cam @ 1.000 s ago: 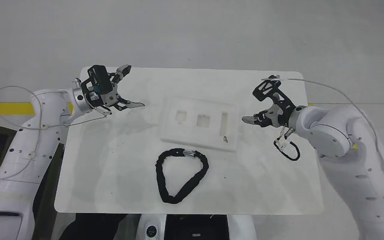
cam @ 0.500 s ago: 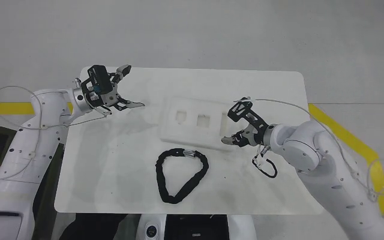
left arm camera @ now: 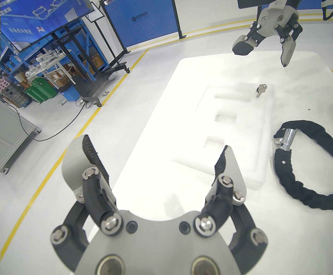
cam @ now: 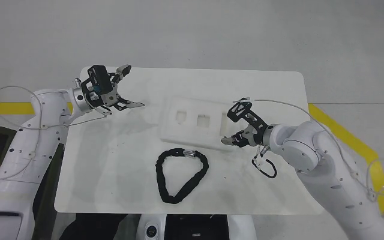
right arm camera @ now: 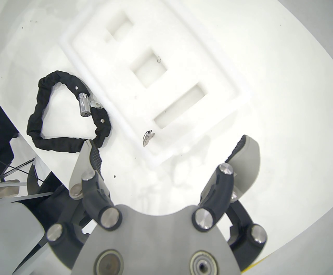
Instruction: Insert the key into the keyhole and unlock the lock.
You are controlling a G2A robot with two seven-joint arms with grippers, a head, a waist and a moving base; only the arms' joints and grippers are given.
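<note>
Key [right arm camera: 147, 137] stands upright on foam tray [right arm camera: 182, 65]; left hand [left arm camera: 154, 145], right hand [right arm camera: 166, 142] both open.

Readable print is all in the room behind the table, left wrist view. Blue partition panel [left arm camera: 153, 18]: short dark wordmark with a round logo. Blue display board [left arm camera: 39, 18]: rows of white characters and outline drawings. Cyan sticker [cam: 98, 81] on the housing behind the left gripper [cam: 136, 86]: too small to read.
</note>
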